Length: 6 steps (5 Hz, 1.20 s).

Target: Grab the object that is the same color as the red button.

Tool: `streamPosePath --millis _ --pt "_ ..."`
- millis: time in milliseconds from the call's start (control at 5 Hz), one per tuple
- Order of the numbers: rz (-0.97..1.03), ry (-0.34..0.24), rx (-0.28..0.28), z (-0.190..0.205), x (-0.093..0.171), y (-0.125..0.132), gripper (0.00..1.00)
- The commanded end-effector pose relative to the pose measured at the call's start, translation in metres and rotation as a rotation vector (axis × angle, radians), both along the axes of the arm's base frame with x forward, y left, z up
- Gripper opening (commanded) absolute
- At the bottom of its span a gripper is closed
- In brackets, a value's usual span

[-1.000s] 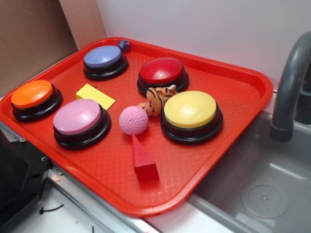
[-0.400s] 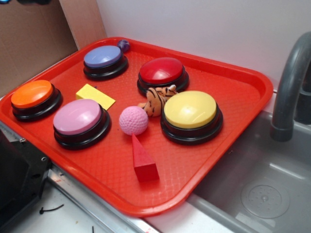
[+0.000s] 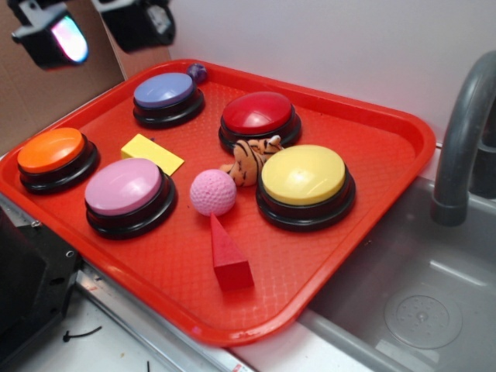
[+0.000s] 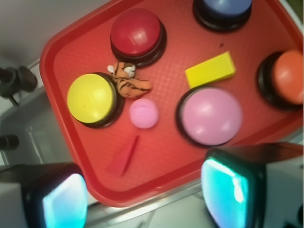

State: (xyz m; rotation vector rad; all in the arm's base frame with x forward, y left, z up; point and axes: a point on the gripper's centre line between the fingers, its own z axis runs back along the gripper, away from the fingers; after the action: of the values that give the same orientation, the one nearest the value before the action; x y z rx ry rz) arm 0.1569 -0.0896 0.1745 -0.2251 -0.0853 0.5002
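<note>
High above the red plastic tray (image 3: 403, 139), the empty gripper (image 3: 93, 31) looks open (view blurred); descending, it could nudge the pink ball (image 3: 213, 192) beside the matte red wedge block (image 3: 227, 254).

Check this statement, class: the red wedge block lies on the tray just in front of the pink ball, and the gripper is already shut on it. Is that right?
Not quite. The red wedge block does lie on the tray just in front of the pink ball, but the gripper is open, high above the tray's far corner, as the exterior view shows.
</note>
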Motion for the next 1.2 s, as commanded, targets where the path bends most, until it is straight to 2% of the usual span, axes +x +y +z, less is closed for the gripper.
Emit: streamPosePath --millis 0,200,400,800,1000 --pt "0.023 0.137 -0.039 -0.048 0.001 -0.042 1.00" --pt "-0.003 0.229 -0.021 -0.072 -0.005 -0.051 1.00" --pt "-0.010 0.223 -0.023 -0.087 -0.007 -0.056 1.00" --pt "0.043 0.216 0.033 -0.129 0.009 -0.058 1.00" --pt "0.045 0.236 0.037 -0.144 0.013 -0.058 1.00"
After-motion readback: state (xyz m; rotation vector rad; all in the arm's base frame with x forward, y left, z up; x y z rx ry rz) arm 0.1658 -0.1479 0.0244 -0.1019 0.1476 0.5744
